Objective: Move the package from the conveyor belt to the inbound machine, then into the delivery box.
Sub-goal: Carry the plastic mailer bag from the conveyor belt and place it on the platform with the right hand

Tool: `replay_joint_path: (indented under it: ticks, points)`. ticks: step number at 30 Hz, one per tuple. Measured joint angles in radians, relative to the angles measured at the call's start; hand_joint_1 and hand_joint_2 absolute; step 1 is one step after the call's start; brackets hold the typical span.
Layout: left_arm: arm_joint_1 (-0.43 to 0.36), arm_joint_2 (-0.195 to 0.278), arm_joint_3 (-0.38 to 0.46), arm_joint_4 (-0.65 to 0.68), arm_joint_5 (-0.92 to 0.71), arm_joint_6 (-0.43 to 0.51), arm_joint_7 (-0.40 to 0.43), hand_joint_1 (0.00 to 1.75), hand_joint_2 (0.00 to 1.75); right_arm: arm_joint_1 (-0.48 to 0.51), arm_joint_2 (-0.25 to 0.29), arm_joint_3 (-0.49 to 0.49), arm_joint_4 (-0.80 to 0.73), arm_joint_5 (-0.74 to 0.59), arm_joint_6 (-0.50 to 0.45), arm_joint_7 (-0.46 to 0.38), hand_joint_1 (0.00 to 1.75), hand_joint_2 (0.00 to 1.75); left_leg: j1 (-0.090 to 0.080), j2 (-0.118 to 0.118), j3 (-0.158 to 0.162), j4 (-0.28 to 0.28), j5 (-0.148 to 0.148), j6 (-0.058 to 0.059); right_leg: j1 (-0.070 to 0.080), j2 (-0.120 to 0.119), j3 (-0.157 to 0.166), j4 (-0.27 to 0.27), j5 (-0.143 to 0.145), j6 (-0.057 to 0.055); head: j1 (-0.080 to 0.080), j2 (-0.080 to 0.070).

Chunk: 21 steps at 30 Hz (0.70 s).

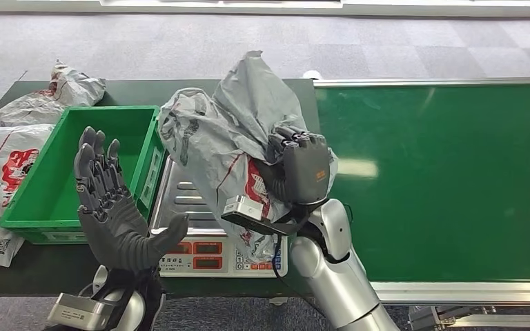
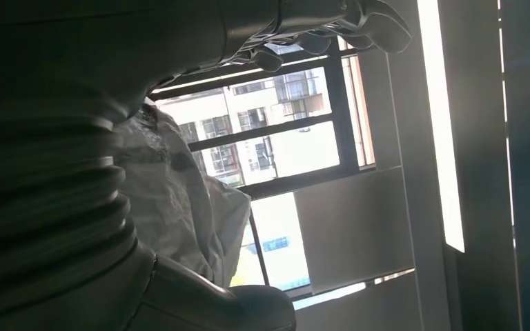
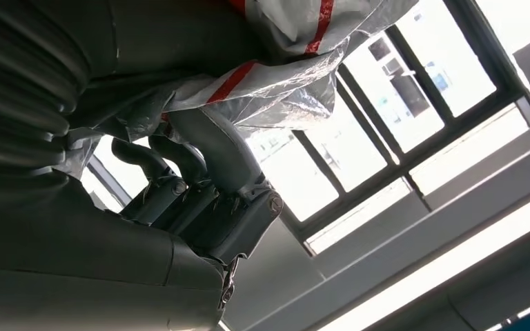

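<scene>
Your package (image 1: 228,131) is a crumpled grey poly mailer w/ red-and-white print low on its front; it sits mid-frame in the head view, upper end puffed up toward the top of the frame. It's lifted, held upright over the inbound machine (image 1: 200,258), the steel-topped scale w/ red displays at bottom centre. Right hand (image 1: 298,167) grips it from the right side, fingers curled into the plastic. In the right wrist view you see the same bag (image 3: 276,48), red stripes on clear-grey film, draped over the dark fingers (image 3: 179,155). Left hand (image 1: 107,200) is raised lower left, palm up, fingers spread, holding nothing, just left of the bag and not touching. Green delivery box (image 1: 41,207) is at left; green conveyor belt (image 1: 442,172) fills the right. Left wrist view is dark; bag (image 2: 172,200) is dim there. More mailers (image 1: 14,138) lie at the left edge, partly cut off. Package's lower end is in view below the right hand, but from above can't tell if it touches the scale.
</scene>
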Motion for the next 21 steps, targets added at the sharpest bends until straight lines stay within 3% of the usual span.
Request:
replay_joint_path:
  ticks: [2, 6, 14, 18, 21]
  points:
    - [0.000, 0.001, 0.000, 0.003, 0.003, 0.003, 0.000, 0.00, 1.75, -0.009, 0.001, 0.009, 0.034, -0.008, -0.002, 0.000, 1.75, 1.75, 0.000, 0.000, 0.000, 0.000, 0.000, 0.000, 0.000, 0.000, 0.000, 0.000, 0.000, 0.000, 0.000, 0.000]
    - [0.000, 0.003, -0.001, 0.010, 0.005, 0.003, 0.000, 0.00, 1.75, -0.017, 0.001, 0.016, 0.078, -0.024, -0.010, 0.000, 0.00, 1.75, 0.000, 0.000, -0.001, 0.000, -0.001, 0.001, 0.000, 0.000, -0.001, 0.000, 0.000, 0.000, 0.000, 0.000]
    - [-0.014, 0.003, -0.014, 0.032, 0.001, -0.013, 0.000, 0.00, 1.75, -0.020, -0.008, 0.003, 0.129, -0.064, -0.050, -0.005, 0.00, 1.75, 0.000, 0.000, -0.001, 0.000, -0.001, 0.001, 0.000, 0.000, -0.001, 0.000, 0.000, 0.000, 0.000, 0.000]
    - [-0.025, 0.003, -0.016, 0.046, 0.001, -0.016, 0.000, 0.00, 1.75, -0.020, -0.013, -0.007, 0.141, -0.070, -0.050, -0.005, 0.00, 0.00, 0.000, 0.000, 0.000, 0.000, -0.001, 0.001, 0.000, 0.000, -0.001, 0.000, 0.000, 0.000, 0.000, 0.000]
    - [-0.030, 0.003, -0.016, 0.055, 0.000, -0.017, 0.000, 0.00, 1.75, -0.020, -0.015, -0.014, 0.148, -0.077, -0.045, -0.004, 0.00, 0.00, 0.000, 0.000, 0.000, 0.000, -0.001, 0.001, 0.000, 0.000, -0.001, 0.000, 0.000, 0.000, 0.000, 0.000]
